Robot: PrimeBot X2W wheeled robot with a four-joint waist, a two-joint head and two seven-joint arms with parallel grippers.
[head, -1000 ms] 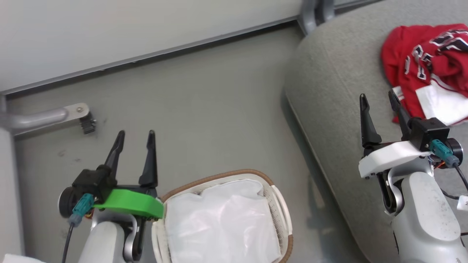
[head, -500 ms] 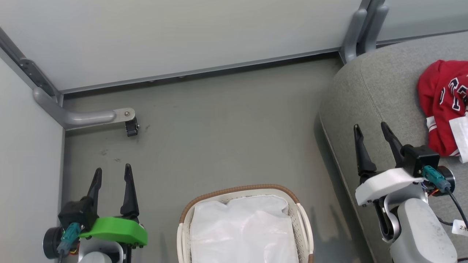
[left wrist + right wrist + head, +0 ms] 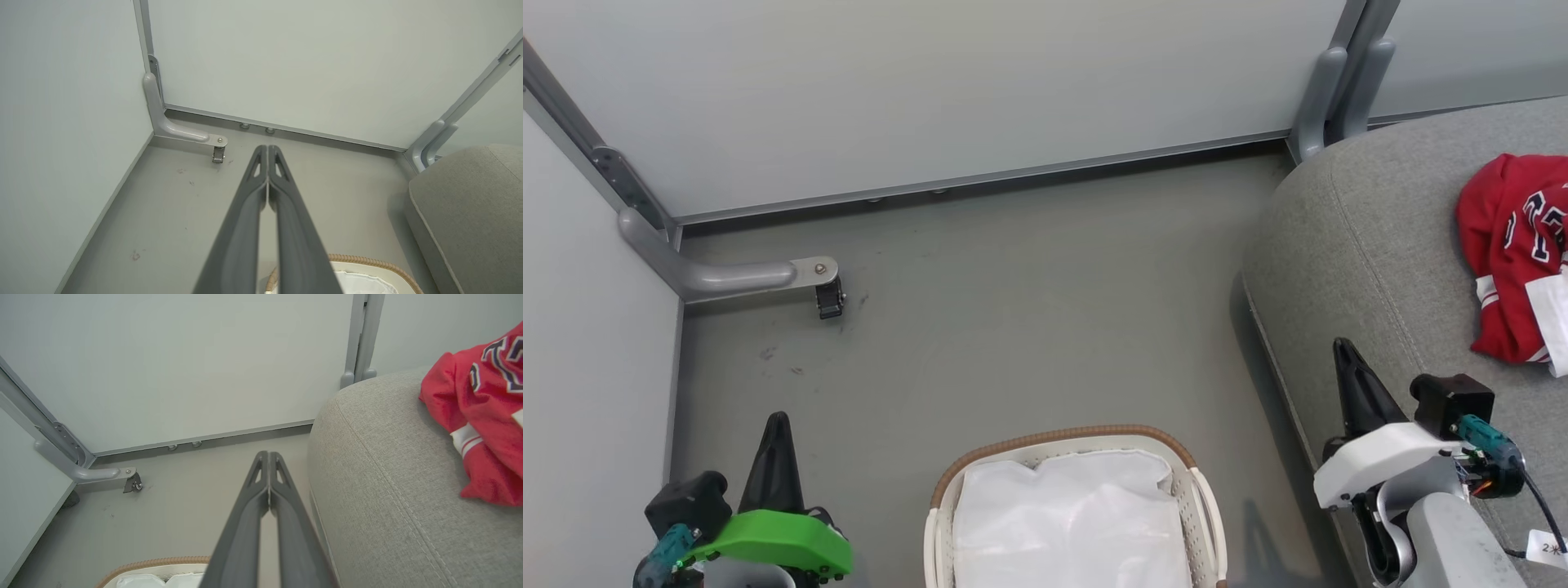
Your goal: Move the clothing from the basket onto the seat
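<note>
The crumpled red jersey with white trim (image 3: pixel 1511 261) lies on the large grey woven seat (image 3: pixel 1372 245), well apart from the white slatted, brown-rimmed basket (image 3: pixel 1054 434). It looks soft, light and limp, so pinching a bunched fold should work best. The left gripper (image 3: pixel 776 425) and right gripper (image 3: pixel 1342 353) are pressed closed and empty.

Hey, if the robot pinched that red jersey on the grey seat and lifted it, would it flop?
Probably floppy: the clothing lies crumpled in soft folds on the seat, so it would likely drape from one pinch. It looks thin, so probably light. Pushed, it would likely bunch up on the woven fabric rather than slide.
</note>
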